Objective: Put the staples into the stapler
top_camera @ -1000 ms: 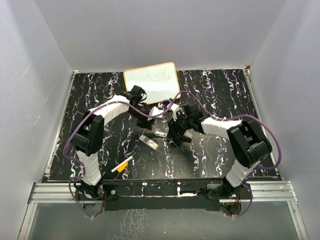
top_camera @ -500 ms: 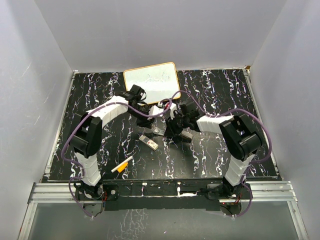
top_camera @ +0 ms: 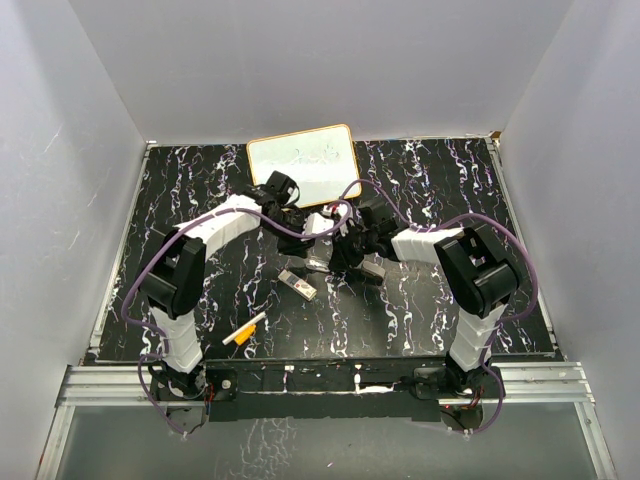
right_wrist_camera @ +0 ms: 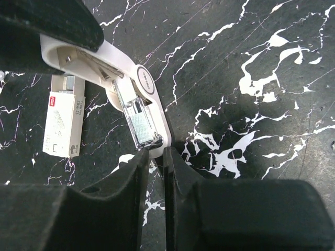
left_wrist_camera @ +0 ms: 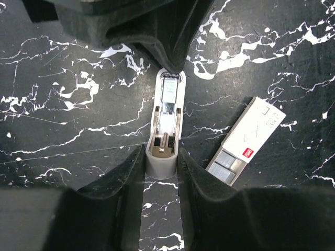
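The white stapler (left_wrist_camera: 166, 130) lies open on the black marble table, its lid swung back. A silver staple strip (right_wrist_camera: 141, 124) sits in its magazine. My left gripper (left_wrist_camera: 162, 163) is shut on the end of the stapler's raised lid. My right gripper (right_wrist_camera: 156, 156) is almost closed, with the stapler's (right_wrist_camera: 125, 89) front tip between its fingertips. The white staples pack (left_wrist_camera: 246, 142) lies flat beside the stapler, with grey strips showing at its open end. It also shows in the right wrist view (right_wrist_camera: 63, 119) and the top view (top_camera: 297, 284). In the top view both grippers meet at the stapler (top_camera: 320, 248).
A small whiteboard (top_camera: 303, 165) lies behind the stapler. An orange-and-white marker pen (top_camera: 245, 330) lies at the near left. Purple cables loop over both arms. White walls enclose the table on three sides.
The right arm's elbow has swung left, toward the middle. The left wrist has shifted slightly right. The stapler, the staples pack and the marker have stayed in place.
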Robot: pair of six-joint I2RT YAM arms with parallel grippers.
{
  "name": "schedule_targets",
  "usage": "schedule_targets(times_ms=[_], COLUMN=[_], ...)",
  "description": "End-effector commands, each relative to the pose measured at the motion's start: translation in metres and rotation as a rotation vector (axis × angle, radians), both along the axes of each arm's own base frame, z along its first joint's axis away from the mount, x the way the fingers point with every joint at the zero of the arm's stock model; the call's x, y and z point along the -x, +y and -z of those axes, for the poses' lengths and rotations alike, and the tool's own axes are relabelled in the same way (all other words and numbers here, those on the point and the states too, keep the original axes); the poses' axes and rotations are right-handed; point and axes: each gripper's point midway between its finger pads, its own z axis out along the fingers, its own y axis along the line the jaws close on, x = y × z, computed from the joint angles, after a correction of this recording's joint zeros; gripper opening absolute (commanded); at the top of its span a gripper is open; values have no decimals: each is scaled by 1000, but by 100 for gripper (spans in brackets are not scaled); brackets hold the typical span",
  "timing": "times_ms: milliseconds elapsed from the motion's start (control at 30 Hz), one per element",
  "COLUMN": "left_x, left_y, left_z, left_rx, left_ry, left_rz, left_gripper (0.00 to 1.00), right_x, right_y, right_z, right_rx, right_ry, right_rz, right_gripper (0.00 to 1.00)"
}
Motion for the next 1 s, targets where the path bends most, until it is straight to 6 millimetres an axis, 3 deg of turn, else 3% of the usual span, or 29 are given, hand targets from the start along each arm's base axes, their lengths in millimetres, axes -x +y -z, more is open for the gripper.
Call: schedule_targets(times_ms=[0,467,667,833,967], left_x=[17,21,18,11,7], left_y=[-21,-39,-39,-46,-51], left_z=[-12,12,17,6,-3], left_rx=[40,96,96,129,140], left_ry=[14,21,14,-1,7], left_rz=[8,-102,-127,-139,-142], left_gripper=[0,0,0,19,36], right_x=[-16,-15,-25,-41,-44], right_y=[12,11,5,-4,-7], right_z=[-9,-4,-22,-47,-52], right_rx=[-29,-24,-43,-77,-66], right_ry=[-53,-47,-81,-120,-121], right_rz=[1,3,7,10,-2], right_gripper=[18,13,13,17,21])
